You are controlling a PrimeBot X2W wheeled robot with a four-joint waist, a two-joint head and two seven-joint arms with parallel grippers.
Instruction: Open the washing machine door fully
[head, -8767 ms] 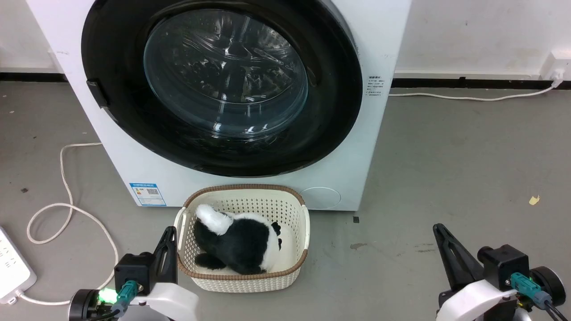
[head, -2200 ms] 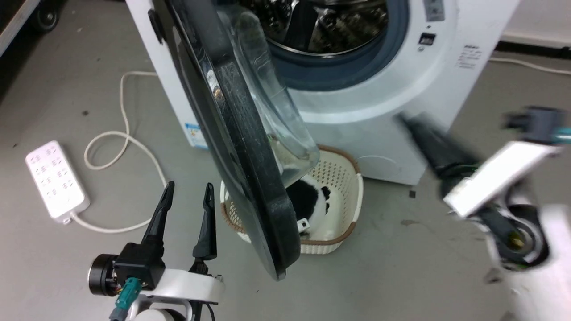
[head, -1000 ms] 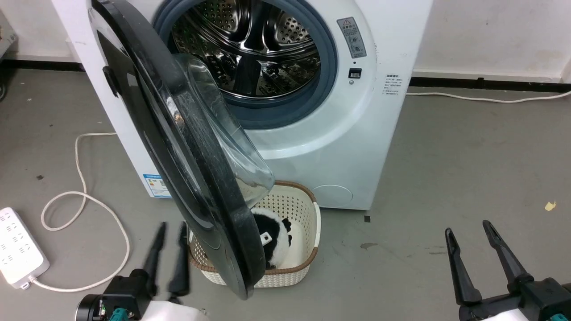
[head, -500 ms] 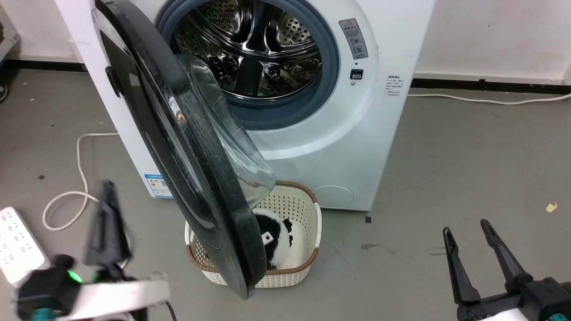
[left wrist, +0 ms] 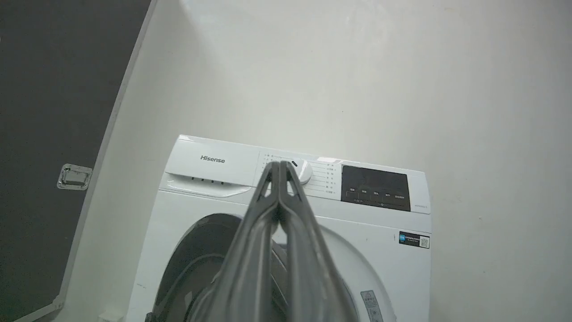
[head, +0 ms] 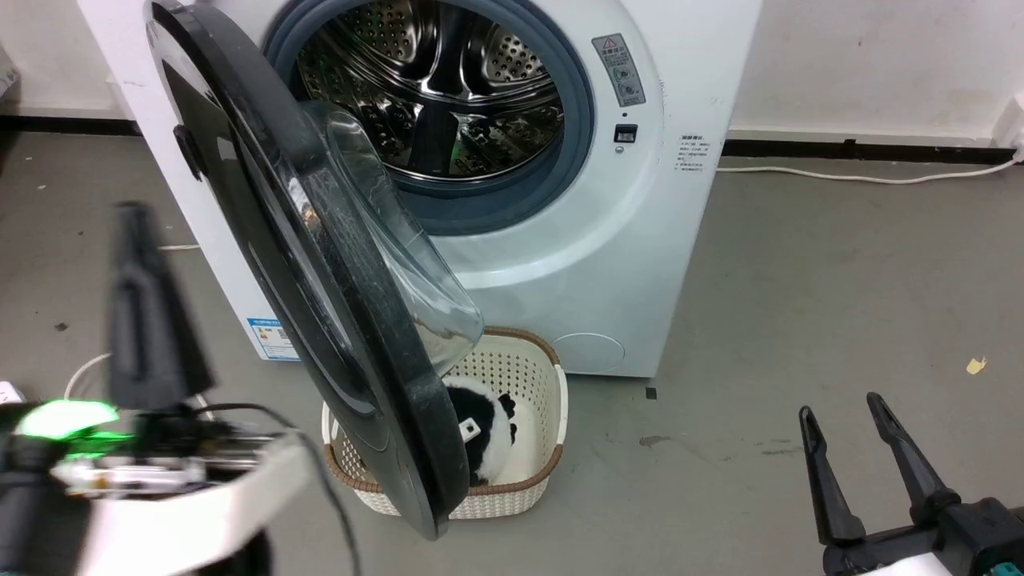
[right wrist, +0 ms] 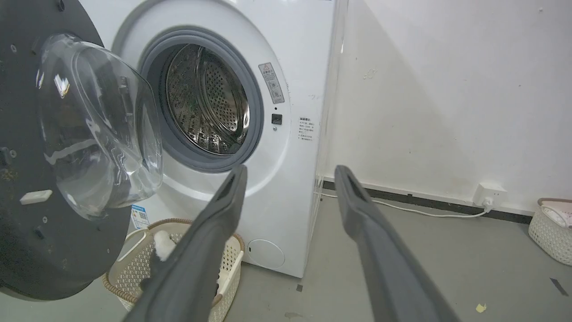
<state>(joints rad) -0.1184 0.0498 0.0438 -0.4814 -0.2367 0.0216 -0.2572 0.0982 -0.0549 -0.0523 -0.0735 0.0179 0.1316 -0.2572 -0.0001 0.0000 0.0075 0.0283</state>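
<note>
Standing half open left of centre, the washing machine door (head: 288, 264) likely needs pushing wider; left gripper (left wrist: 279, 170) closed, empty; right gripper (head: 838, 405) open at lower right.

Grey floor (head: 800, 280) carries a white front-loading washing machine (head: 560, 272) ahead and left of the right jaws, a cream perforated plastic basket (head: 512, 498) left of them, and a yellow scrap (head: 974, 366) just beyond.

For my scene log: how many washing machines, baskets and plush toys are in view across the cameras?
Washing machine: 1
Cream baskets: 2
Black-and-white plush toy: 1
Total: 4
</note>
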